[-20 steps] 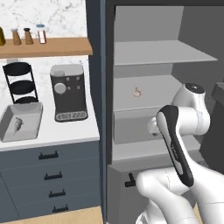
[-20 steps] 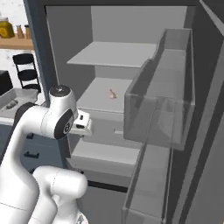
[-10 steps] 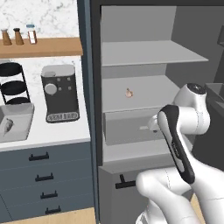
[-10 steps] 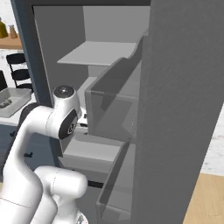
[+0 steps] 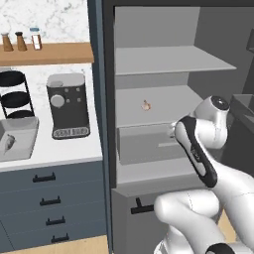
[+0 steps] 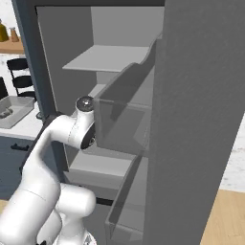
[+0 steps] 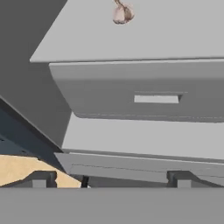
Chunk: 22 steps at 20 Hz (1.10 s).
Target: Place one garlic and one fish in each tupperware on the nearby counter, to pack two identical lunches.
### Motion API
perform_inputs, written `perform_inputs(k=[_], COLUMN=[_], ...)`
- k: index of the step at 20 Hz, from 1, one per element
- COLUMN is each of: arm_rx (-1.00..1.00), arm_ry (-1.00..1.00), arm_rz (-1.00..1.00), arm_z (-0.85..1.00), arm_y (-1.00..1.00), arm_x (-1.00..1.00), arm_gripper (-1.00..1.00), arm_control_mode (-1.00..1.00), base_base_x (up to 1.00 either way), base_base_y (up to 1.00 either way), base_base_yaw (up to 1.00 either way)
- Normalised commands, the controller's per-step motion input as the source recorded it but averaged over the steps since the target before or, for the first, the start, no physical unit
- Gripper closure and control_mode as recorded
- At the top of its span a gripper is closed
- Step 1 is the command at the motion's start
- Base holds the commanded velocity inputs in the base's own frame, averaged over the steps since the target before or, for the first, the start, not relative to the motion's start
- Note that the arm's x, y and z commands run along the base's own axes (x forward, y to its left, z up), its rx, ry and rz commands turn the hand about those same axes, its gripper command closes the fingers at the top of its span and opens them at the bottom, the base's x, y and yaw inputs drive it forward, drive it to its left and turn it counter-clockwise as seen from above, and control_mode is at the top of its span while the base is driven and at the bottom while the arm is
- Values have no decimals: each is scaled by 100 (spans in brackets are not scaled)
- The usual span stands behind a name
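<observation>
Now gripper [image 7: 109,178] spread wide, holding nothing; garlic [image 7: 121,13] well back from shelf edge

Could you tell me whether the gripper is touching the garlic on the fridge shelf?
Apart. Hand view: garlic lies far up the shelf, well beyond the open gripper.

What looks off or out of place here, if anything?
One small pinkish-beige garlic bulb lies alone on the grey middle fridge shelf, above the grey drawer, far from the light-grey tupperware tray on the white counter. Nothing looks spilled or damaged.
</observation>
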Motion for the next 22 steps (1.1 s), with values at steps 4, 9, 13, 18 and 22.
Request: perform_inputs(k=[4, 9, 13, 18, 22], arm_rx=[1, -1, 0, 0, -1], arm_ry=[0, 0, 0, -7, -8], arm_rz=[0, 0, 1, 5, 8], arm_z=[23, 15, 0, 0, -6], arm_y=[0, 0, 0, 0, 1], arm_x=[93, 88, 78, 41, 37], arm_gripper=[-100, -100, -100, -100, -100], arm_control_mode=[-100, -100, -100, -100, -100], base_base_x=[0, 0, 0, 0, 0], base_base_y=[0, 0, 0, 0, 0], base_base_yaw=[0, 0, 0, 0, 0])
